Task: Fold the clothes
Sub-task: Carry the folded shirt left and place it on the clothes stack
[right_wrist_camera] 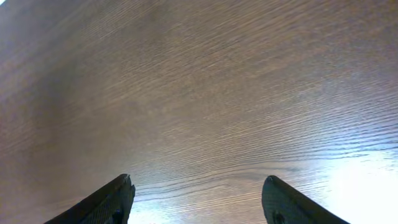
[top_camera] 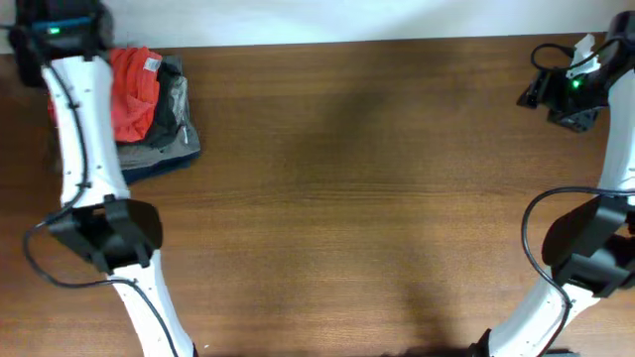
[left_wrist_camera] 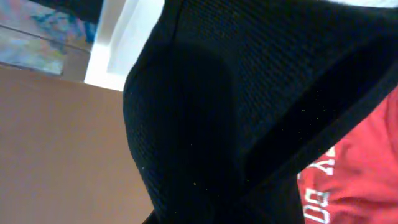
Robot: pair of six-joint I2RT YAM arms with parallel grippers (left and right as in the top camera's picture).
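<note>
Mostly, black garment (left_wrist_camera: 249, 93) filling left wrist view, red shirt (left_wrist_camera: 367, 168) beside it

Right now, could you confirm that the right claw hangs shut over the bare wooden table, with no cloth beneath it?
Not quite: the right claw is open, its two fingers standing well apart, as the right wrist view shows. The rest holds: it hangs over the bare wooden table, with no cloth beneath it.
</note>
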